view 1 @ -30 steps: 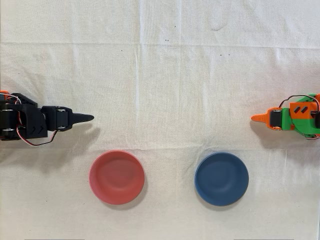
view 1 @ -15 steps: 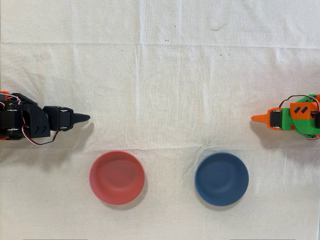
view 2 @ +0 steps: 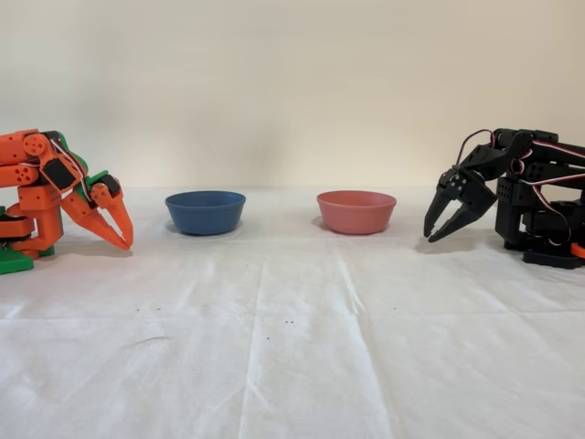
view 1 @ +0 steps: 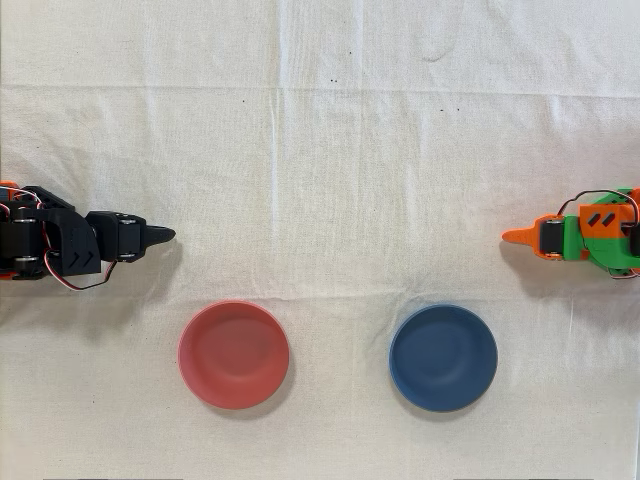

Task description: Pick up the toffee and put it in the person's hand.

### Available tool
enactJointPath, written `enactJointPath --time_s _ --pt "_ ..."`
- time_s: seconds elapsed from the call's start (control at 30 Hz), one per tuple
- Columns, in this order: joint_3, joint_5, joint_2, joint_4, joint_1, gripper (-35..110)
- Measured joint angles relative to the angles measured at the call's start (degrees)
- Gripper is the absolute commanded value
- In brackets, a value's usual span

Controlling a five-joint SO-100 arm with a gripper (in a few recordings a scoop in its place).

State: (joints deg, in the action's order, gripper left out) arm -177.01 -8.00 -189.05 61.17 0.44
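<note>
In the overhead view, the black arm's gripper (view 1: 160,236) hangs at the cloth-covered table's (view 1: 330,150) left edge; the fixed view shows its fingers shut and holding nothing. A red bowl (view 1: 233,354) and a blue bowl (view 1: 443,357) sit near the front edge. The idle orange arm (view 1: 590,238) stands at the right edge. No toffee or hand is visible.

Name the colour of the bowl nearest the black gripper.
Red bowl, clearest in the overhead view.

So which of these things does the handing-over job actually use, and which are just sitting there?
Part of the job:
- the black arm's tool, shut, holding nothing
- no toffee and no person's hand in either view

Just lying about:
- red bowl, looks empty
- blue bowl, looks empty
- idle orange arm
- white cloth
</note>
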Motion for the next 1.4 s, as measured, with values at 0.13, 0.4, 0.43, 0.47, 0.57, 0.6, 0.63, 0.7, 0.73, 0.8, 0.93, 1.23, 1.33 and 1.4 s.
enactJointPath --time_s 0.13,0.4,0.43,0.47,0.57,0.6,0.63,0.7,0.73,0.8,0.93,1.23,1.33,1.4 --pt "-0.5 0.0 0.0 -0.1 0.0 0" --pt "-1.5 -0.4 0.0 -1.9 0.0 0" --pt "-2.4 -0.4 0.0 -2.9 0.0 0" --pt "-3.4 -0.5 0.0 -4.0 0.0 0" --pt "-4.0 -0.2 0.0 -5.5 0.0 0" --pt "-4.0 0.1 0.0 -6.2 0.0 0" --pt "-4.0 0.4 0.0 -6.5 0.0 0" --pt "-4.0 1.3 0.0 -6.9 0.0 0" --pt "-4.0 1.6 0.0 -7.0 0.0 0" --pt "-4.0 2.4 0.0 -7.1 0.0 0" --pt "-4.0 2.9 0.0 -6.9 0.0 0" --pt "-4.0 2.9 0.0 -6.9 0.0 0" --pt "-4.0 2.4 0.0 -6.9 0.0 0" --pt "-4.0 2.4 0.0 -6.9 0.0 0"
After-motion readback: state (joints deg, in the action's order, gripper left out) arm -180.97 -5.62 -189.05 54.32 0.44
